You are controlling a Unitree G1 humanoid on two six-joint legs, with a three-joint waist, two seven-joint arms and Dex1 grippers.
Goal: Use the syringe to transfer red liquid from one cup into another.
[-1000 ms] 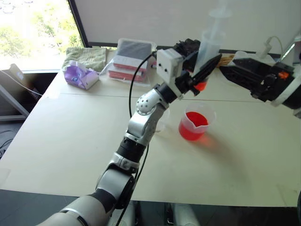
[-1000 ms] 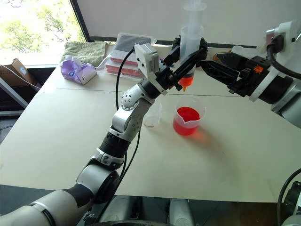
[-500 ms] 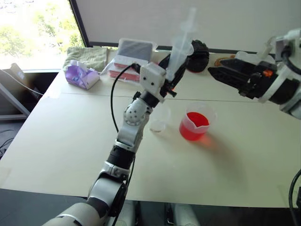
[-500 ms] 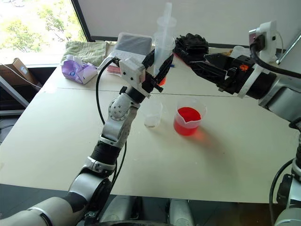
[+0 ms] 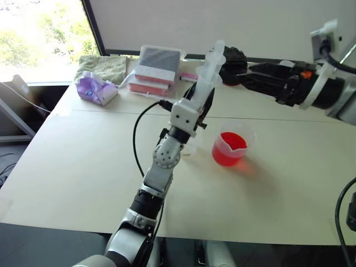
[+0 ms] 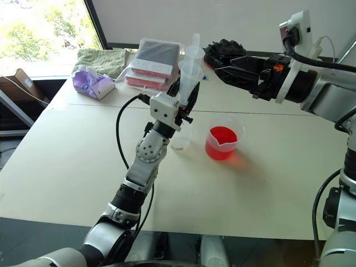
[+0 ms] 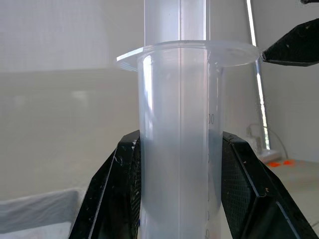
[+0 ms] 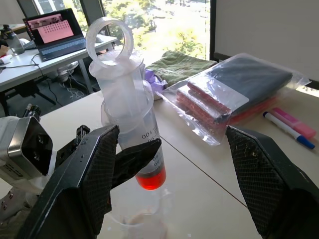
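My left gripper (image 6: 186,100) is shut on the barrel of the syringe (image 6: 189,69), which stands nearly upright with its plunger drawn up. A little red liquid (image 8: 150,180) sits in the low end of the barrel. The tip hangs just above the small clear cup (image 6: 181,139), partly hidden behind my left hand. To the right of the cup stands the spouted beaker (image 6: 222,143), about half full of red liquid (image 6: 221,136). My right gripper (image 6: 222,64) is open and level, its fingers (image 8: 84,184) pointing at the syringe's top from the right without touching it.
At the back of the table lie a clear bag of packets (image 6: 153,62), a green towel (image 6: 100,58), a purple tissue pack (image 6: 92,82), a black bundle (image 6: 225,49) and two markers (image 8: 289,128). A cable loops beside my left forearm.
My left arm has carried the syringe left and down, from above the beaker to over the small cup, and tilted it slightly. My right gripper has followed leftward, still open.
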